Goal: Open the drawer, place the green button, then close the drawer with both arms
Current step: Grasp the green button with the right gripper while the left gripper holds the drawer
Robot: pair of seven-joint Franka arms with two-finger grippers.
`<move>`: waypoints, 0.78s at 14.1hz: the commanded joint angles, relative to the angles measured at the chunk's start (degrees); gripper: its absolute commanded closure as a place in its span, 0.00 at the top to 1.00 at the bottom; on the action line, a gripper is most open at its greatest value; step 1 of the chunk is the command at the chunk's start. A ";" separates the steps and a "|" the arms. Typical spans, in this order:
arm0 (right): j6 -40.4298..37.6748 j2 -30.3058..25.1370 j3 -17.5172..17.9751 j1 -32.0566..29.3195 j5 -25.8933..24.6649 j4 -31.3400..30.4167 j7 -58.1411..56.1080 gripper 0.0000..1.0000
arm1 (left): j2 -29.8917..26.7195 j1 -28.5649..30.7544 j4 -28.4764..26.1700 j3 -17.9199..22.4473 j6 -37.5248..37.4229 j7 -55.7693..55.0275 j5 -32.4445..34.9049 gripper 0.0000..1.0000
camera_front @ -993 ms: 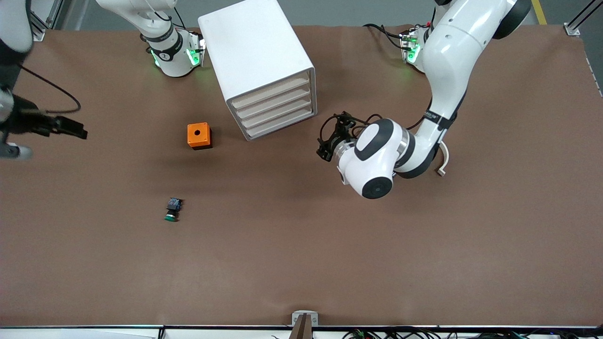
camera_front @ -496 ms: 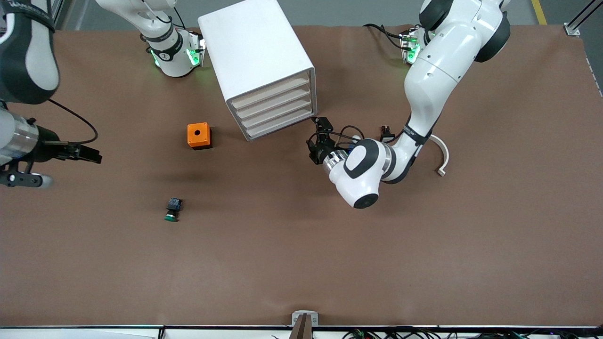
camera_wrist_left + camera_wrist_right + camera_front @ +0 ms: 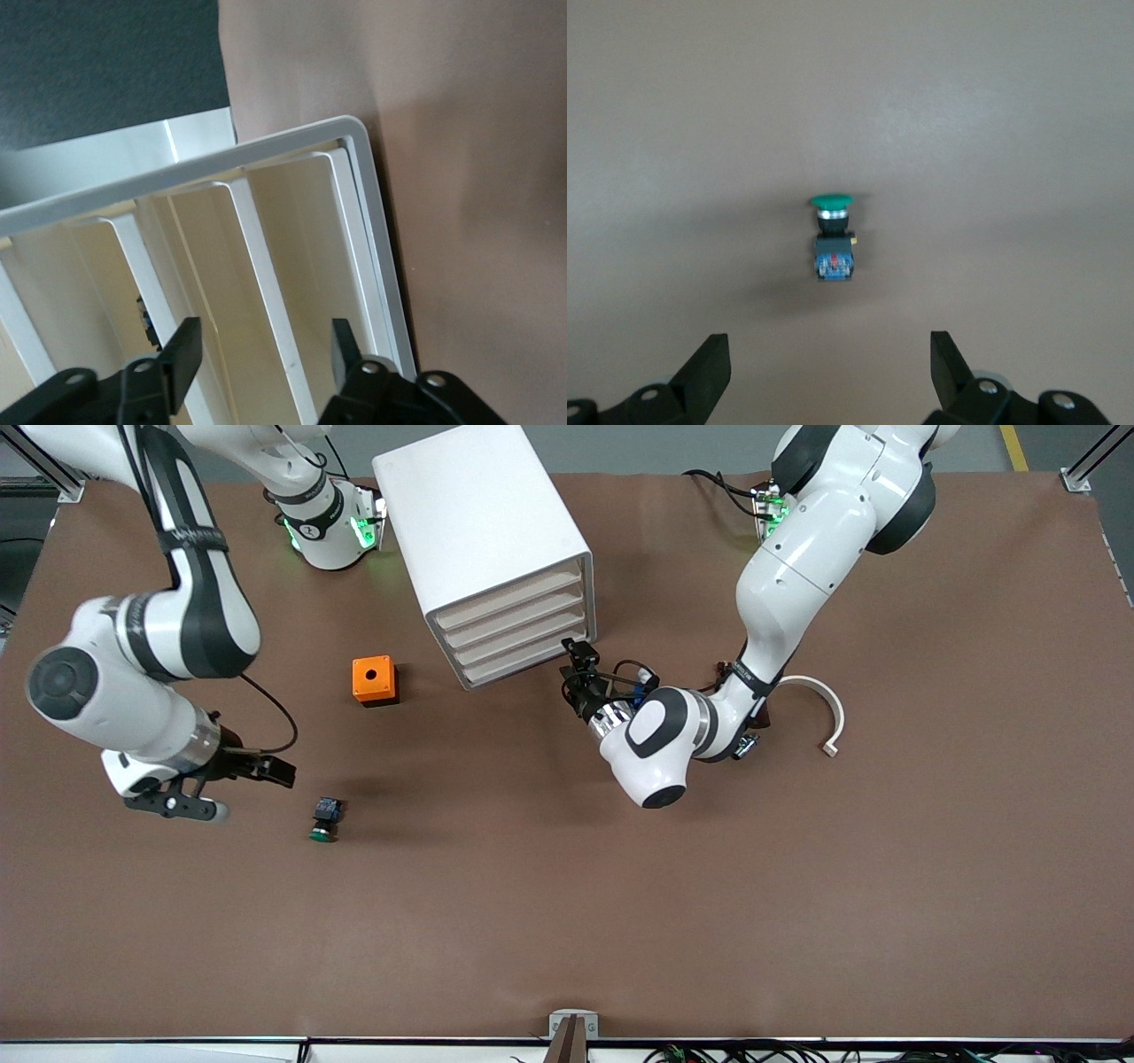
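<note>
The white cabinet (image 3: 478, 522) stands near the robots' bases with its four beige-fronted drawers (image 3: 518, 631) all shut. My left gripper (image 3: 578, 659) is open just in front of the drawer fronts, at the cabinet's corner toward the left arm's end. In the left wrist view the beige fronts (image 3: 301, 266) fill the space between the open left gripper (image 3: 263, 350). The green-capped button (image 3: 324, 820) lies on its side on the table. My right gripper (image 3: 276, 772) is open and empty, well above the table near the button. The right wrist view shows the button (image 3: 834, 241) ahead of the open right gripper (image 3: 830, 359).
An orange box with a round hole (image 3: 375, 680) sits on the table between the button and the cabinet. A white curved piece (image 3: 834, 701) lies toward the left arm's end. The brown table (image 3: 567, 921) stretches toward the front camera.
My right arm has swung in from the table's edge and come down toward the button. My left gripper has moved closer to the drawer fronts.
</note>
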 commanded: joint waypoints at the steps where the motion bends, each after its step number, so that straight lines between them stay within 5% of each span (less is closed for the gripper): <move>1: 7.18 6.59 -0.25 0.07 0.68 0.55 0.94 1.00 | 2.51 -0.66 0.80 0.33 -0.31 -1.49 -2.75 0.59; 11: 17.40 16.45 -0.25 0.86 0.68 0.72 3.23 1.00 | 3.48 -4.61 -1.75 0.15 -1.99 -1.05 -2.76 0.52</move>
